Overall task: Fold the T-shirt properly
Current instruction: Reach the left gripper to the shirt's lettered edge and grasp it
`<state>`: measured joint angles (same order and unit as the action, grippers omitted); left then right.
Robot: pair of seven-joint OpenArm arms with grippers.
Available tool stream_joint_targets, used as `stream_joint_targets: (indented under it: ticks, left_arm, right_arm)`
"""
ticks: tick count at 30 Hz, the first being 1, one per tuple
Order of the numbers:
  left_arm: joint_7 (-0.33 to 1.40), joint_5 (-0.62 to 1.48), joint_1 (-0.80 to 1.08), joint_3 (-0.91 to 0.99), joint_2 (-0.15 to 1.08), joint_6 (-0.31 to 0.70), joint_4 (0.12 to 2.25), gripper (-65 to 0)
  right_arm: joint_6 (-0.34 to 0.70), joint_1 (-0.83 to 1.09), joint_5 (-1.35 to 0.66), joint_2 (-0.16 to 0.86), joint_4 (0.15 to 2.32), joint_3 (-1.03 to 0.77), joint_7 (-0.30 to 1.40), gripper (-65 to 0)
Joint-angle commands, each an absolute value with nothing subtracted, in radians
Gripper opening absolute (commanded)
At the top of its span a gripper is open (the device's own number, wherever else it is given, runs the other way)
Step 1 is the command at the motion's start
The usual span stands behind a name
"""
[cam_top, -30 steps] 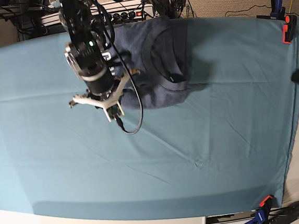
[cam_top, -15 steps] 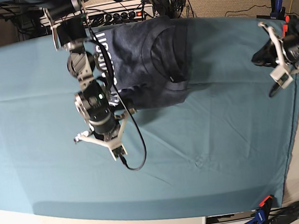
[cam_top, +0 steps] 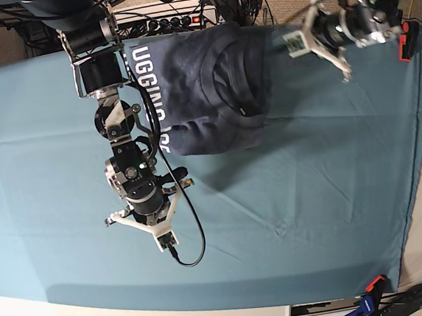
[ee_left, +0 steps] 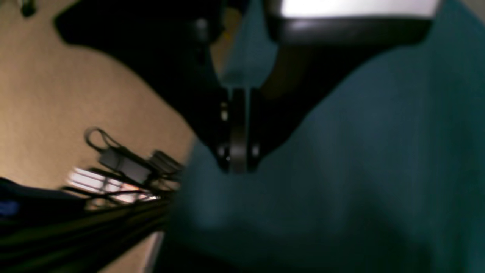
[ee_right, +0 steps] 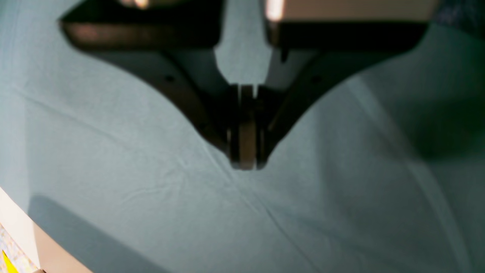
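T-shirt [cam_top: 204, 92]: lying bunched at the far edge of the desk, folded over on itself, neck opening facing up, white block lettering showing along its left side in the base view.
Desk [cam_top: 310, 194]: covered by a teal cloth, lightly creased, bare across the near half.
Right tool [cam_top: 144, 221]: hanging over bare cloth, near the shirt's front edge but apart from it; jaws pressed together, gripping nothing. Confirmed in the right wrist view [ee_right: 246, 161], tips meeting over plain teal cloth.
Left tool [cam_top: 297, 43]: raised above the far right part of the desk, just beside the shirt's right edge, motion-blurred; in the left wrist view [ee_left: 238, 167] jaws closed tight, holding nothing.
Clamps [cam_top: 408, 41]: orange, pinning the cloth at the far right corner.
Step in hand: seemingly between grasps, both tools empty and off the garment; shirt looking partly folded but untidy, not yet a neat stack.
Next move: likely calling for opening both tools, lowering onto two matching points of the shirt's edge, pinching only the intended layers, avoiding catching the teal cloth beneath.
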<state>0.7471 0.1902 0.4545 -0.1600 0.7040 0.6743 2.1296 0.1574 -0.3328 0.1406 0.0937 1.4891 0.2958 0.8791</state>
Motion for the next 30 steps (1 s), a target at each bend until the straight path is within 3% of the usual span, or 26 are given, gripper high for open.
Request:
stream_joint_targets:
  ticks: [1,14,22,30]
  left_arm:
    - [0.73,0.193,0.446,-0.18,0.717,0.67,2.146,-65.0]
    - [0.699,0.056,0.385,-0.497,0.624,0.591,2.145,-65.0]
    - [0.698,0.116,0.265,-0.559,0.524,0.591,2.099,-65.0]
    - [0.701,0.154,0.249,-0.6,0.509,0.602,2.028,-65.0]
  right_arm:
    - [0.155,-0.362,0.146,0.092,1.499,0.294,0.858,-65.0]
    - [0.155,-0.36,0.12,0.085,1.47,0.294,0.875,-65.0]
    - [0.156,-0.334,0.121,0.086,1.465,0.294,0.889,-65.0]
    - [0.167,-0.327,0.124,0.086,1.37,0.294,0.866,-65.0]
